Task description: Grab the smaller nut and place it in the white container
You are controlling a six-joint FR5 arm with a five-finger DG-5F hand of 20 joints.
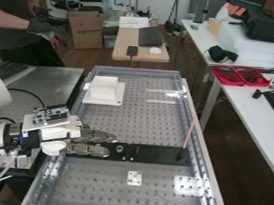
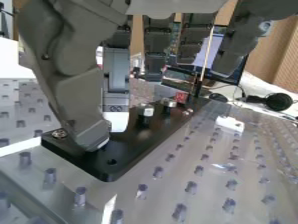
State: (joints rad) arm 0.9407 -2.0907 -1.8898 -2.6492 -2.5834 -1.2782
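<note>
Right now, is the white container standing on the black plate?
No, the white container sits farther along the perforated table, clearly apart from the black plate.

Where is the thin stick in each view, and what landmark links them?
High view: the thin stick is right of centre, at the right end of the black bar.
Wrist view: the stick rises at the bar's far end, between the hand's fingers.
Shared landmark: the black bar.

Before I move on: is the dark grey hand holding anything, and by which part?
Nothing appears held: the hand is open, over the long, flat black plate.
</note>
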